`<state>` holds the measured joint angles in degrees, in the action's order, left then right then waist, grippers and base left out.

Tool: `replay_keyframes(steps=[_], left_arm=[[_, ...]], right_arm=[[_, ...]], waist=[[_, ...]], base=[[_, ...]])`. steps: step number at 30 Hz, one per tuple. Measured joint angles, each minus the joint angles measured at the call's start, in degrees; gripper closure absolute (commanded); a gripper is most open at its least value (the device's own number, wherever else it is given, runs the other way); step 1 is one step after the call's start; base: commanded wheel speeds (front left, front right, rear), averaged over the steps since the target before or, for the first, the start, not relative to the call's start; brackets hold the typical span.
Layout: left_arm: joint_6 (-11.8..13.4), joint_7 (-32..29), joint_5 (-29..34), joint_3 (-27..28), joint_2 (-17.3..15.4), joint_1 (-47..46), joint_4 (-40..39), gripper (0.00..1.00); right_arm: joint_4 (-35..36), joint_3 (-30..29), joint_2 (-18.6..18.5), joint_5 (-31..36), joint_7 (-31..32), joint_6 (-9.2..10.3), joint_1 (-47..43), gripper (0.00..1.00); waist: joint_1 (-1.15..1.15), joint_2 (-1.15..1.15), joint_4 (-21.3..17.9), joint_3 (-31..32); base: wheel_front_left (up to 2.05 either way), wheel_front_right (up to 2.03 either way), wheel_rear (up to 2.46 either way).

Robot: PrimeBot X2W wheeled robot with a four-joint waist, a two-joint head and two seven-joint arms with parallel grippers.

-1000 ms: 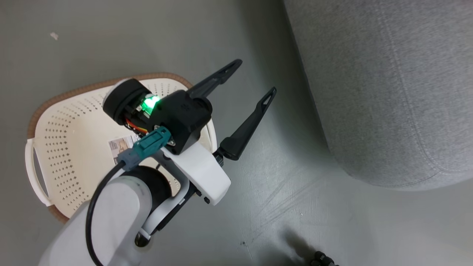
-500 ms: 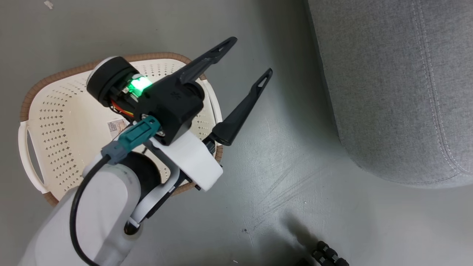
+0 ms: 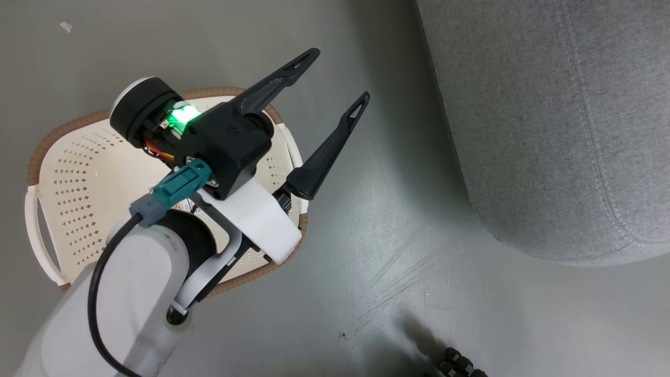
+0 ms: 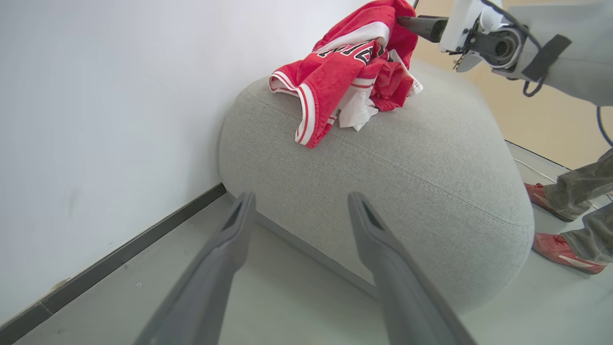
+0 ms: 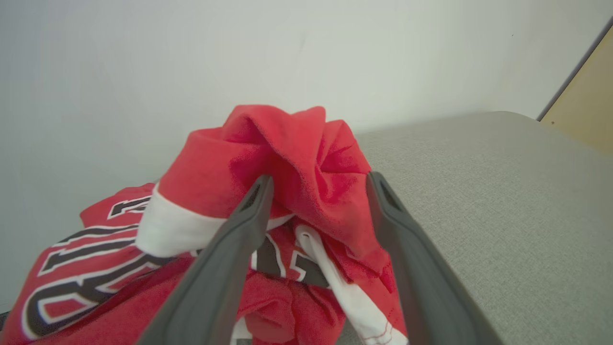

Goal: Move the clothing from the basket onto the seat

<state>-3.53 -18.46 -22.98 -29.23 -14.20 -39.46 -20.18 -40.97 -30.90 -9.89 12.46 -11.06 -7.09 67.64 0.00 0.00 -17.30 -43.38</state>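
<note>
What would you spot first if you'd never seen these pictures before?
The bright red clothing, heaped on top of the grey seat by the white wall. Next, the left gripper with its green light, fingers wide apart, over the cream basket on the floor.

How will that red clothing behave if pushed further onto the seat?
Likely floppy: the clothing lies crumpled in folds on the seat, so a push would probably bunch it. Its striped hem droops over the rounded edge; it might slide off.

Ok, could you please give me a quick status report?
Left gripper open near the basket, which looks empty. Right gripper open around the clothing, heaped on the seat. Person's feet beside the seat.
</note>
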Motion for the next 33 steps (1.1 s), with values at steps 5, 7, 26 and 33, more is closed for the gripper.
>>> replay_keyframes(steps=[5,7,26,33], left_arm=[[-0.21,1.44,0.00,0.67,-0.35,0.01,0.79,0.00],[-0.21,2.02,0.00,0.97,-0.45,0.03,1.11,0.00],[3.43,10.95,-0.24,9.13,-0.35,5.12,5.47,0.00],[6.39,15.64,-1.65,13.61,0.32,9.80,7.86,0.00]], right_arm=[[2.09,-0.66,2.32,0.81,-1.33,0.00,-3.01,0.00],[3.01,-0.34,3.36,0.81,-1.64,0.00,-4.00,0.00],[8.80,16.81,7.49,-2.02,-3.14,0.00,-13.19,0.00],[8.43,26.16,7.36,-4.99,-3.18,0.00,-17.42,0.00]], waist=[[0.00,0.00,-0.32,1.47],[0.00,0.00,-0.41,2.17],[0.00,0.00,1.04,10.15],[0.00,0.00,3.03,13.72]], base=[[0.00,0.00,0.00],[0.00,0.00,0.00],[0.00,0.00,0.00],[0.00,0.00,0.00]])
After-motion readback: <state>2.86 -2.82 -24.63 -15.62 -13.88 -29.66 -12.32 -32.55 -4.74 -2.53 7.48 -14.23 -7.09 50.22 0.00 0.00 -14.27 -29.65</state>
